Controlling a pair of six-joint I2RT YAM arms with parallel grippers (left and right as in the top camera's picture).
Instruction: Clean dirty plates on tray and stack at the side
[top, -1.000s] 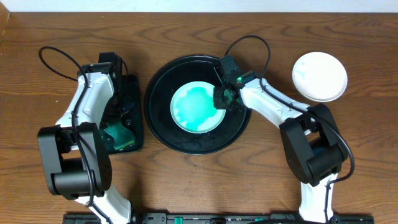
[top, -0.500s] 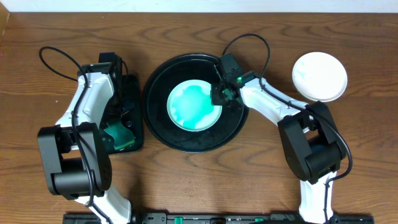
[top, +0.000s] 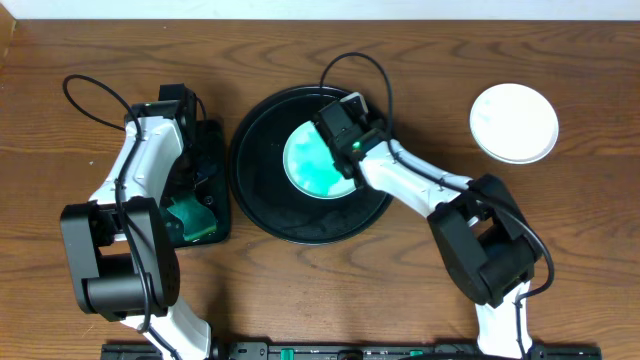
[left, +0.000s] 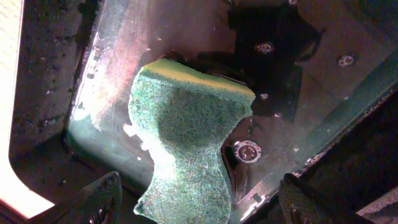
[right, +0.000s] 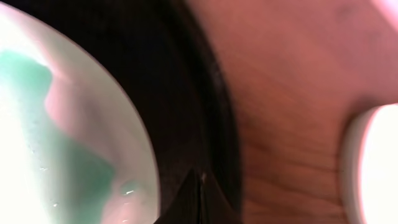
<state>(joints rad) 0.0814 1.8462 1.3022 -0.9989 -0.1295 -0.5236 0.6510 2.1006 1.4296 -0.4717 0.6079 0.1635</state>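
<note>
A white plate smeared with green (top: 310, 165) lies in the round black tray (top: 260, 190) at the table's middle. It also shows in the right wrist view (right: 74, 143), with the tray (right: 186, 93) beside it. My right gripper (top: 335, 120) is over the plate's upper right edge. In its wrist view the fingertips (right: 200, 196) are shut together over the tray, just beside the plate's rim, with nothing seen between them. My left gripper (left: 199, 205) is open above the green sponge (left: 186, 143), which lies in a black rectangular container (top: 215, 150).
A clean white plate (top: 513, 122) sits on the wooden table at the right, also at the right wrist view's edge (right: 376, 162). The sponge shows in the overhead view (top: 190, 215) under the left arm.
My right gripper has moved left and up, from the plate's right edge to its upper right. The plate has shifted slightly up in the tray. The left arm has not moved.
</note>
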